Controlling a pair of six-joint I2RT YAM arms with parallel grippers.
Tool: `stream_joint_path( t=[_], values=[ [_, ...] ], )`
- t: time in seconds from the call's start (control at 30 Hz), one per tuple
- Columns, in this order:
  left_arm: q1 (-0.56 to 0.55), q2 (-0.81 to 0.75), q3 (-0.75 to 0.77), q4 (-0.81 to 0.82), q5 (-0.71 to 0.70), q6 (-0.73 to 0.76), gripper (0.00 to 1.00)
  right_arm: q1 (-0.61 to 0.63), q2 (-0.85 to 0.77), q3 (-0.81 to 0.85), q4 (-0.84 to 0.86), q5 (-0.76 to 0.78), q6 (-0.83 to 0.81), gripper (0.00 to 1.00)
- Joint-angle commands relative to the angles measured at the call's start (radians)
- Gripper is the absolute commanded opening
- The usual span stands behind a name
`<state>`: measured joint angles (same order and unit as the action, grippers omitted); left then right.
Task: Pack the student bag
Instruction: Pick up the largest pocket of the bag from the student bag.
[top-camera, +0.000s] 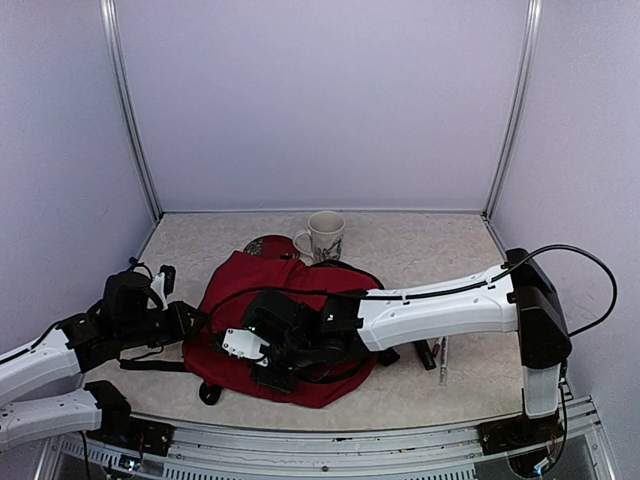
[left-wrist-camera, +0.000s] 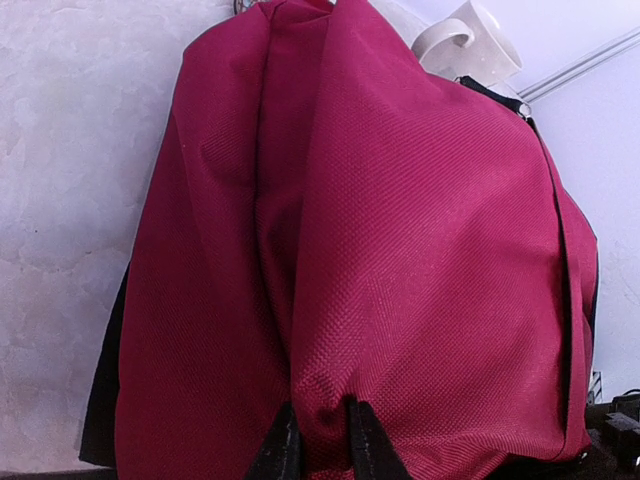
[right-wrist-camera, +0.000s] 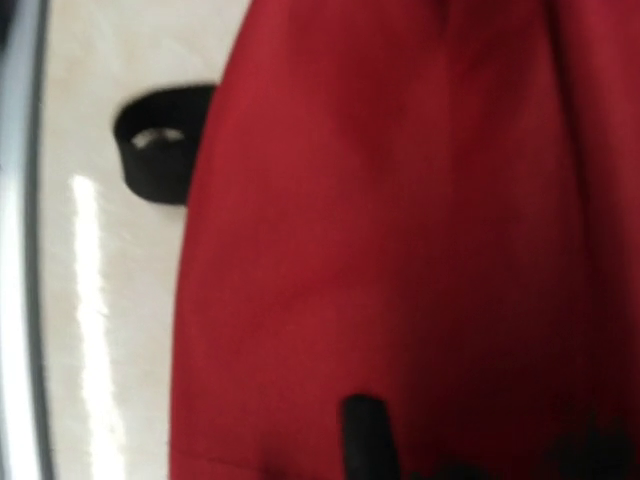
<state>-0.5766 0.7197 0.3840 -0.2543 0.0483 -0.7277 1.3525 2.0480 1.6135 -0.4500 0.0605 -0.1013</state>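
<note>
On the desk (top-camera: 430, 250), the student bag (top-camera: 240, 285) lies slumped, packing seemingly unstarted: mug (top-camera: 326, 236) outside at its 12 o'clock, left jaws pinching its fabric, right jaws over it, grip untellable.

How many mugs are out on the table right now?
1. A white mug stands at the far side of the table, just behind the student bag. Another could be hidden inside or under the bag.

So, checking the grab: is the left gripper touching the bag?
Touching. Left wrist view: the left gripper pinches a fold of the student bag between its fingers.
</note>
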Motion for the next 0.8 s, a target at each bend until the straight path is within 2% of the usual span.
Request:
stream_joint_path(
  t=[0.0, 0.13, 0.27, 0.5, 0.6, 0.77],
  values=[
    [0.0, -0.003, 0.0, 0.027, 0.02, 0.015, 0.15, 0.019, 0.035, 0.053, -0.046, 0.147, -0.059, 0.34],
    [0.001, 0.0, 0.004, 0.028, 0.019, 0.02, 0.15, 0.024, 0.049, 0.072, -0.051, 0.25, -0.091, 0.29],
    [0.002, -0.003, 0.008, 0.024, 0.016, 0.024, 0.14, 0.028, 0.059, 0.081, -0.056, 0.29, -0.119, 0.21],
    [0.017, -0.011, 0.027, 0.012, 0.008, 0.039, 0.13, 0.061, 0.048, 0.03, -0.076, 0.318, -0.242, 0.3],
    [0.023, 0.002, 0.038, 0.009, 0.011, 0.051, 0.13, 0.089, 0.061, 0.012, -0.037, 0.343, -0.355, 0.28],
    [0.024, 0.001, 0.046, 0.0, 0.013, 0.053, 0.13, 0.096, 0.11, 0.069, -0.02, 0.439, -0.405, 0.23]
  ],
)
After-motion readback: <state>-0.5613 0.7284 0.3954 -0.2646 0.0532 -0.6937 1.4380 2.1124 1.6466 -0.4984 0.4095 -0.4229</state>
